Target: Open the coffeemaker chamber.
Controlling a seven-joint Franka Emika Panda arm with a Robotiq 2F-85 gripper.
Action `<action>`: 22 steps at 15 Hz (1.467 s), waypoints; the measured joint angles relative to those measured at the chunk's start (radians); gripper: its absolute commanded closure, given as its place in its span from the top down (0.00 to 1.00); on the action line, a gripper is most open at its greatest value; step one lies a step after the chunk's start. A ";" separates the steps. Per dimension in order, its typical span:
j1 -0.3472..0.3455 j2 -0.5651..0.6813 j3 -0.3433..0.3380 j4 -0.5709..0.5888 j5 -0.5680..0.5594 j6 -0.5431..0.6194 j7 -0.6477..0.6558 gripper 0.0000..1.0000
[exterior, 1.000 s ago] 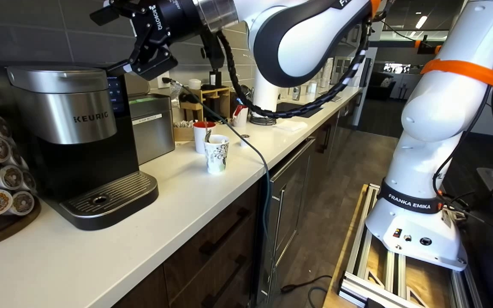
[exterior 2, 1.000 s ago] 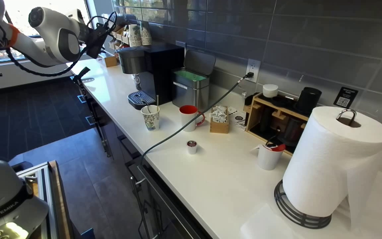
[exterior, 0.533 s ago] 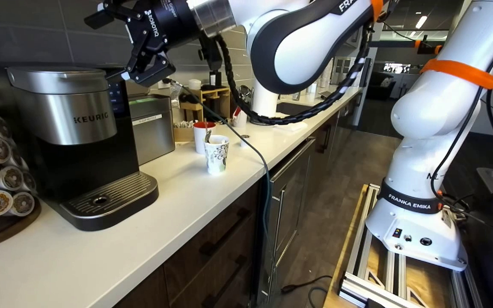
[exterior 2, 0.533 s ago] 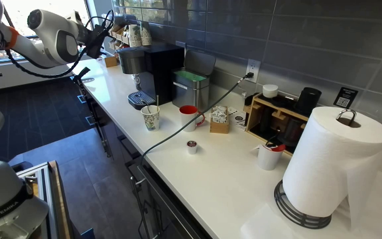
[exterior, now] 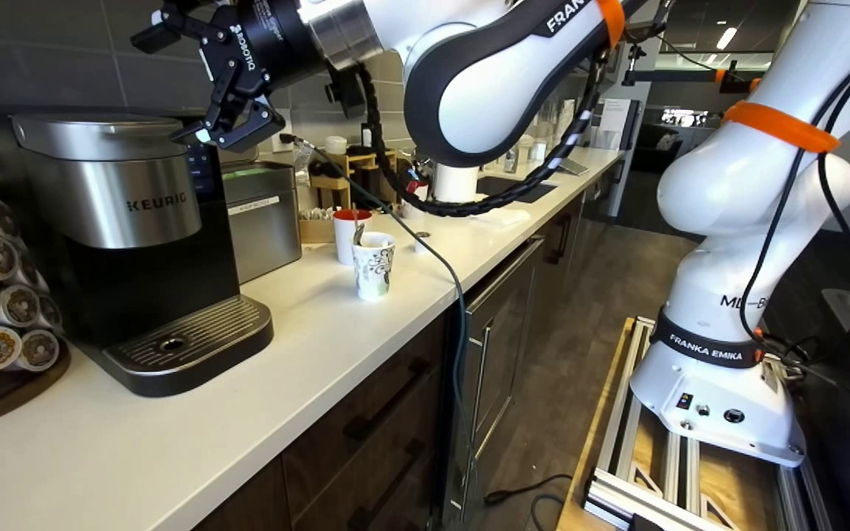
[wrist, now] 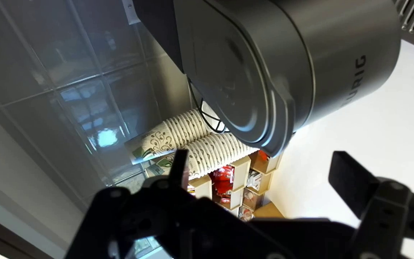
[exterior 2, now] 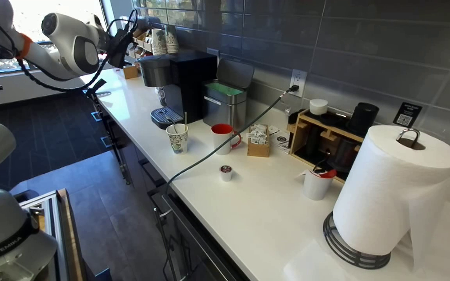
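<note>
The black two-fingered gripper (exterior: pixel 167 86) holds its fingers wide apart — near the top of the boxy silver-and-black coffeemaker (exterior: pixel 130 203) on the white counter (exterior: pixel 314 332). The coffeemaker's rounded grey metallic chamber (wrist: pixel 225 79), lid down, lies beyond the fingertips in the wrist view — front lip toward the gap.

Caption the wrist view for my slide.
Open black two-fingered gripper near a silver metallic coffeemaker, its rounded grey lid shut.
</note>
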 measured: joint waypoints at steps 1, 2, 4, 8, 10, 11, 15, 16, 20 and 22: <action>-0.033 -0.003 0.033 0.010 0.000 0.000 0.000 1.00; -0.067 -0.007 0.066 0.018 0.000 -0.001 0.000 1.00; -0.136 -0.018 0.131 0.032 0.000 -0.001 0.001 1.00; -0.267 -0.047 0.251 0.057 0.000 -0.003 0.007 1.00; -0.328 -0.071 0.300 0.073 0.001 -0.005 0.022 1.00; -0.357 -0.083 0.321 0.082 0.002 -0.005 0.029 1.00; -0.432 -0.121 0.376 0.119 0.003 -0.026 0.059 1.00; -0.437 -0.126 0.381 0.126 0.003 -0.039 0.065 1.00; -0.428 -0.130 0.370 0.148 0.003 -0.087 0.074 1.00; -0.408 -0.130 0.343 0.157 0.003 -0.092 0.074 1.00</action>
